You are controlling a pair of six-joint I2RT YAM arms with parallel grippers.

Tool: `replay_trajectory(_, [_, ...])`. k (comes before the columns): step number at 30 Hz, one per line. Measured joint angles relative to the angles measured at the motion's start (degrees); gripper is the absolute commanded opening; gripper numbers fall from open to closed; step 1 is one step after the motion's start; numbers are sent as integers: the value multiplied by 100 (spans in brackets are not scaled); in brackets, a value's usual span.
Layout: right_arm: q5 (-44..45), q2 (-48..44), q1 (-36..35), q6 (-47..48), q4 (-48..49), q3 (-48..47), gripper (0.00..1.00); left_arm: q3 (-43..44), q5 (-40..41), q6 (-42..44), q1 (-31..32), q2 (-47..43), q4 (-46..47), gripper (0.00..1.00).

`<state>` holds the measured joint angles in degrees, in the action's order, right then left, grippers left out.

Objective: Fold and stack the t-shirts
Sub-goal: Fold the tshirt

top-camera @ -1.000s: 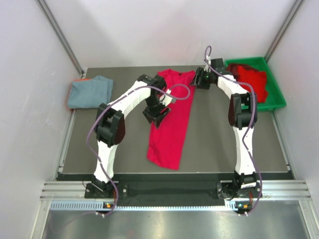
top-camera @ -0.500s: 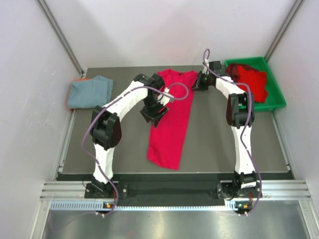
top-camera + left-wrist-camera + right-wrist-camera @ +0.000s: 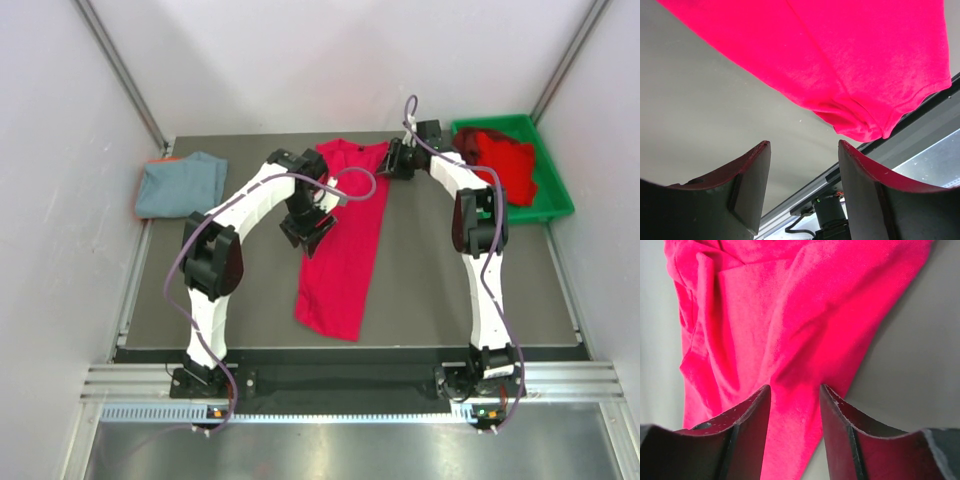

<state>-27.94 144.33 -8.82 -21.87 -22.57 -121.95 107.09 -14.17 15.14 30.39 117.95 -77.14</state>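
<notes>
My fingers are black plastic, faintly shiny. The red shirt is soft, matt cloth, slightly creased. The table is smooth, matt grey; the bin, glossy green plastic.

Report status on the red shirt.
Left gripper open, empty. Right gripper open over red t-shirt, far corner. Shirt lies long and narrow. No obstruction seen.

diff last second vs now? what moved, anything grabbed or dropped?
The right gripper slid left onto the far right corner of the spread red t-shirt; its fingers now straddle cloth, grip unclear. The left gripper shifted slightly left, open, holding nothing. The shirt itself, the grey-blue t-shirt and the green bin stayed put.
</notes>
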Motion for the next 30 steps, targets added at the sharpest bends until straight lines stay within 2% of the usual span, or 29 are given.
replay_trajectory(14, [262,-479,0,450,-184,610,42,221,-168,-2,-409,127,-7,61])
replay_trajectory(26, [433,-730,4,645,-396,935,41,752,-203,-2,-496,396,2,61])
replay_trajectory(29, [437,-728,4,654,-426,946,31,765,-203,-2,-503,409,0,61])
replay_trajectory(30, [435,-728,4,673,-426,942,21,765,-203,-2,-503,420,0,61])
